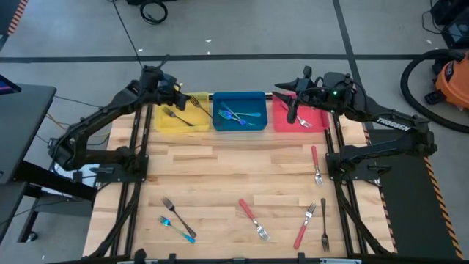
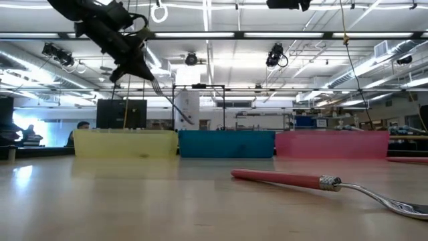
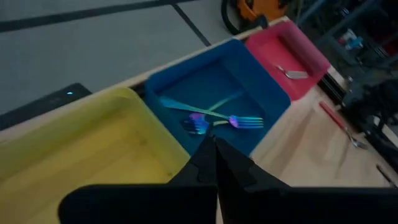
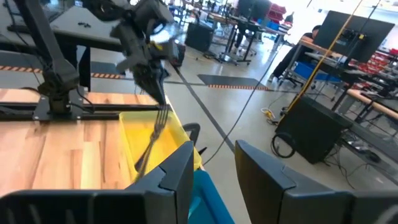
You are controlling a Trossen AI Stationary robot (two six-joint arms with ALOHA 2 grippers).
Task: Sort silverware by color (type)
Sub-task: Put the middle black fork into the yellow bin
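- Nearest, on the front of the wooden table: six loose forks not yet sorted. A dark fork lying just beside a blue-handled fork at the left. A red-handled fork near the middle. Another red-handled one and a second dark fork at the right. A third red-handled fork farther back on the right side.
- Along the far edge, three bins side by side: yellow bin at the left, blue bin in the middle, pink bin at the right. One dark fork lying in the yellow bin, a few blue forks crossed in the blue bin, and one fork in the pink bin.
- Above the yellow bin: left gripper, clenched on a dark all-metal fork. Fork dangling at a slant, tines uppermost by the gripper, free end towards the blue bin's side.
- Above the pink bin: right gripper, fingers apart with nothing between them, apparently done with a drop.
- Likely step: letting the dark fork fall into the yellow bin.
- Risk: a slanted fork hanging close to the wall shared with the blue bin. If released here, could strike that rim and tip into the wrong colour, or bounce out onto the table.
- Risk: a drop from this height onto the fork lying below, causing a bounce.
- Beyond the table: grey floor, and an orange vacuum at the far right.
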